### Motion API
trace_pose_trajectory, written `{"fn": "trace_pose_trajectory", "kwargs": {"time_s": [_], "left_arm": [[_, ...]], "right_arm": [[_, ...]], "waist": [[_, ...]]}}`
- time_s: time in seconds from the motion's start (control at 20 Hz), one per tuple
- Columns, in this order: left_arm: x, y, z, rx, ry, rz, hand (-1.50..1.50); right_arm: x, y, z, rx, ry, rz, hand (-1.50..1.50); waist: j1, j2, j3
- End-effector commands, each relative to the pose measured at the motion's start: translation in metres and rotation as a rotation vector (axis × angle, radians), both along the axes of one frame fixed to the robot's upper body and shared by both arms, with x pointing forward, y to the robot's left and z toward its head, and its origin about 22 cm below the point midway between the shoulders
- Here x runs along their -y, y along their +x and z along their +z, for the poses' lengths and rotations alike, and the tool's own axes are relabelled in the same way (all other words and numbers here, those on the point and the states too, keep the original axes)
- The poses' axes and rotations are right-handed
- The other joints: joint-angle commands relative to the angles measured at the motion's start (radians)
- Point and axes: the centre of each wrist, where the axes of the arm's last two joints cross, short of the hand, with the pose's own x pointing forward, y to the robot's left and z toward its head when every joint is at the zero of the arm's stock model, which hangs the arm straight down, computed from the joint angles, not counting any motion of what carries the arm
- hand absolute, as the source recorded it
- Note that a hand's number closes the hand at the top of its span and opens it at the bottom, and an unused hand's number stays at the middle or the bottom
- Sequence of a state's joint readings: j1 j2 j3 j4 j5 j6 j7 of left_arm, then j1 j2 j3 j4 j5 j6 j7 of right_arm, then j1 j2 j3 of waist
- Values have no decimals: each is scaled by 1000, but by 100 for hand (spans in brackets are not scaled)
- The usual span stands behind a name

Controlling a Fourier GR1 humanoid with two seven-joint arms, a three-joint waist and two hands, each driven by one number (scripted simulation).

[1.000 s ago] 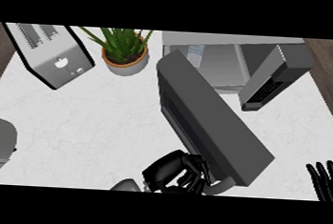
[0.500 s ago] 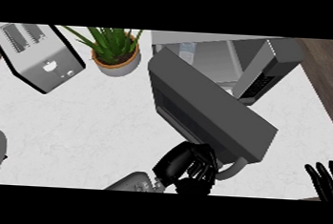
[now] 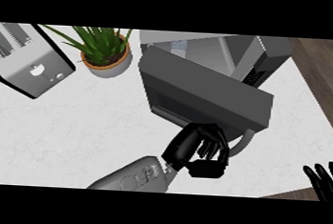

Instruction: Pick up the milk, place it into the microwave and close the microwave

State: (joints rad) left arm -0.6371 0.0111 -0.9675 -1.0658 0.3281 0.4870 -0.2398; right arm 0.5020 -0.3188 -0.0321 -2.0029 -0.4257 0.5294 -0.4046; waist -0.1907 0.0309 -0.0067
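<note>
Left hand [image 3: 199, 151] pressing against lower edge of microwave door [image 3: 205, 94], fingers loosely bent, holding nothing. Door standing half-open. Milk [image 3: 180, 47] sitting inside microwave [image 3: 271, 52] cavity (only pale sliver showing). Right hand [image 3: 324, 182] resting at lower right, fingers straight.

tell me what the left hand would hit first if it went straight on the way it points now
The microwave door. The left hand points up and to the right and sits at the door's lower edge, apparently against it, though depth is hard to judge from this steep view.
</note>
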Motion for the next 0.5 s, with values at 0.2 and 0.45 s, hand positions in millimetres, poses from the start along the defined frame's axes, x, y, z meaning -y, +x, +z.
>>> {"fn": "trace_pose_trajectory", "kwargs": {"time_s": [0.2,0.45], "left_arm": [[11,38,33,31,-60,109,150],[10,53,35,28,-60,147,150]], "right_arm": [[-5,1,17,-5,2,17,-150],[-3,6,31,13,-12,21,-150]], "waist": [[-28,13,2],[-41,22,2]]}}
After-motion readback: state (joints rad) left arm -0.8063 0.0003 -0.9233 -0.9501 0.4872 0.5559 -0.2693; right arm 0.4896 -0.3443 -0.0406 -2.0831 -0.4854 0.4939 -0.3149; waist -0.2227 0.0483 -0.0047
